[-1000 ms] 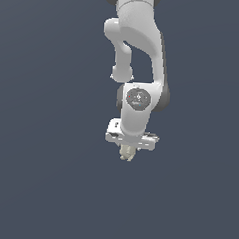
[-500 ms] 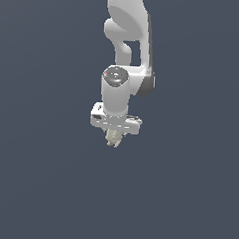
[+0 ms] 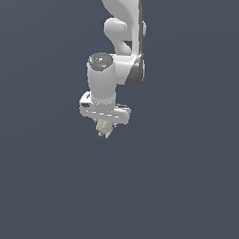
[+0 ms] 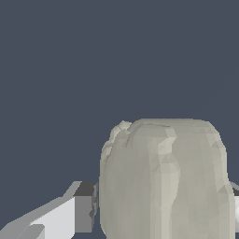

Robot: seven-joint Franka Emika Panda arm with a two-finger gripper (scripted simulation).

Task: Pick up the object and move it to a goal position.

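Gripper (image 3: 105,127): we see it pointing down, its fingers (image 4: 84,212) clamped on the object.
Object (image 3: 105,129): we find the cream, grooved lump held between the fingers, hanging under the gripper against the plain dark backdrop (image 3: 187,186).

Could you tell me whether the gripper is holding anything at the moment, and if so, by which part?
Yes: the gripper holds the pale cream grooved object, jaws closed on its two sides near the upper end; its lower end hangs free.
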